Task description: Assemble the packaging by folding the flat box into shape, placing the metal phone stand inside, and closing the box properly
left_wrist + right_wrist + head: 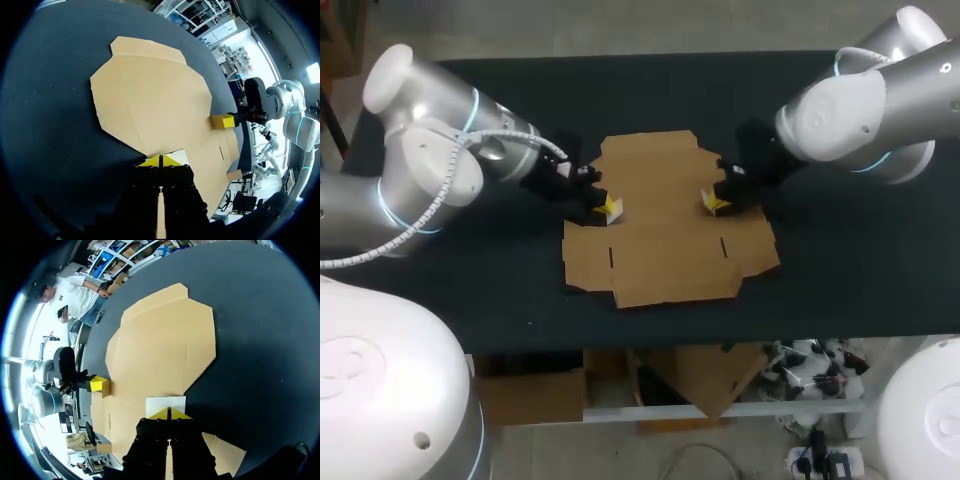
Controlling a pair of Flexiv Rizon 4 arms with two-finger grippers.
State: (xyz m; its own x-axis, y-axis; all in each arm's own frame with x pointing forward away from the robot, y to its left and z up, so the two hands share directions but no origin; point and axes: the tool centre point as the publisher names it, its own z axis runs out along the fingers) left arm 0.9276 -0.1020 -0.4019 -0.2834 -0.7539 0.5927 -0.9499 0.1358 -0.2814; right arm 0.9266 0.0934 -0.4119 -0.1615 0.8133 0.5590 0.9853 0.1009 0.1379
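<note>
The flat box (660, 235) is lying unfolded on the black table (840, 290), brown face up, with both arms coming in over it from opposite sides. Its tabbed edge is pointing away from the robot, and two short slits are showing in the panel nearest the robot.

The left gripper (611, 207) is sitting at the box's left edge, about halfway along that side. Its yellow tips are pressed tight together with nothing showing between them. They are touching the left flap (177, 156), a small pale tab of the box that is catching the light just ahead of the fingers.

The right gripper (713, 203) is sitting over the box, just in from its right edge and straight across from the other one. It is clenched the same way, tips meeting along a thin seam. The right flap (165, 404) is lying broad face towards the wrist, its near edge against the closed tips rather than between them.

Seen across the box from either wrist, the opposite flap is standing up off the cardboard beside the other gripper's yellow tip.
</note>
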